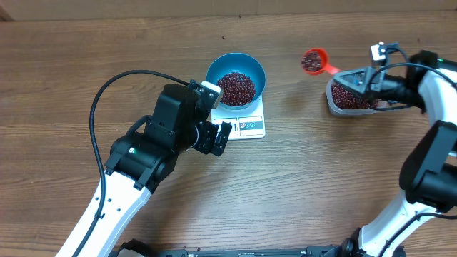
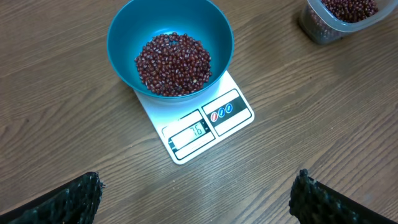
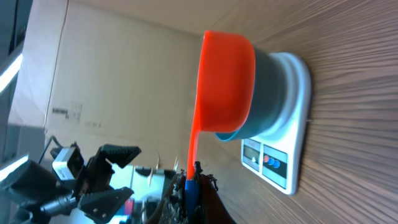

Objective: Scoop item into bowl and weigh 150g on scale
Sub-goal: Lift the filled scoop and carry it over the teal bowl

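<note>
The blue bowl (image 1: 235, 68) (image 2: 124, 37) stands on the white scale (image 1: 251, 127) (image 2: 239, 115) and holds a heap of dark red beans (image 1: 235, 87) (image 2: 173, 63). Left of the scale and above the table, my left gripper (image 1: 216, 123) (image 2: 198, 193) hangs open with nothing between its fingers (image 2: 68, 202). My right gripper (image 1: 350, 77) (image 3: 189, 186) is shut on the handle of an orange scoop (image 1: 313, 61) (image 3: 227, 81). The scoop is filled with beans and hovers between the bowl and a clear tub (image 1: 350, 100).
The clear plastic tub (image 2: 339, 18) with more beans sits at the right of the table, under my right gripper. My left arm's black cable (image 1: 107, 100) loops over the table at the left. A cardboard wall (image 3: 124, 81) stands behind the table.
</note>
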### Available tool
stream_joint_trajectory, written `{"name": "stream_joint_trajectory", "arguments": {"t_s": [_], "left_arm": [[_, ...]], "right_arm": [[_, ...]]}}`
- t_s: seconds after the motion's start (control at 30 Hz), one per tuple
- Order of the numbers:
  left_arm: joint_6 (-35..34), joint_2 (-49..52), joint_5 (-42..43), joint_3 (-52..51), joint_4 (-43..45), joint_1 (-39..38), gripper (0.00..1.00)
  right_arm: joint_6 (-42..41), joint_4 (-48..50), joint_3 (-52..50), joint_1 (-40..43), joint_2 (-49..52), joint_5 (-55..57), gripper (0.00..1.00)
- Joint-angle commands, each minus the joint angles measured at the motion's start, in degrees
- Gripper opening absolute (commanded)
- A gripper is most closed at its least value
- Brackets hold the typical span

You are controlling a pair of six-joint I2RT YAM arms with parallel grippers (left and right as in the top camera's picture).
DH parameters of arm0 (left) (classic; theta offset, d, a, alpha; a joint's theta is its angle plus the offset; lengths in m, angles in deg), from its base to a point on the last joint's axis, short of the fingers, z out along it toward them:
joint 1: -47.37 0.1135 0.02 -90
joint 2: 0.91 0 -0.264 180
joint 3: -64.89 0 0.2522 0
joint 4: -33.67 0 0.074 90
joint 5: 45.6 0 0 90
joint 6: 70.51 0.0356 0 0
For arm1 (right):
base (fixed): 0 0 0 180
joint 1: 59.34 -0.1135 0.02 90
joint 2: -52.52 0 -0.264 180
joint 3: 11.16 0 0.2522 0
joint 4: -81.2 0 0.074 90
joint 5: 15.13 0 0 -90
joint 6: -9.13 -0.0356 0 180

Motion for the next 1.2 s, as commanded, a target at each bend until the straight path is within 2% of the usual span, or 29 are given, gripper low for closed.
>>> {"name": "stream_joint_trajectory", "arguments": {"t_s": [0.0, 0.4, 0.57, 0.83, 1.17], "left_arm": [[1.27, 0.26, 0.46, -0.59, 0.17, 0.31, 1.0], [1.27, 0.26, 0.46, -0.59, 0.17, 0.31, 0.99], [1.27, 0.26, 0.46, -0.59, 0.17, 0.31, 1.0], [1.27, 0.26, 0.46, -0.59, 0.17, 0.31, 0.99], [1.27, 0.26, 0.46, -0.59, 0.17, 0.31, 0.99]], "right_arm": [[0.63, 1.11, -0.57, -3.21, 0.11, -2.49, 0.04], [0.04, 11.02, -0.57, -14.12, 0.11, -2.47, 0.04], [-6.47, 18.03, -0.57, -17.25, 0.11, -2.05, 0.04], [-14.91, 25.73, -0.57, -20.35, 0.11, 5.01, 0.04], [-14.67, 30.53, -0.57, -24.35, 0.11, 19.34, 0.04]]}}
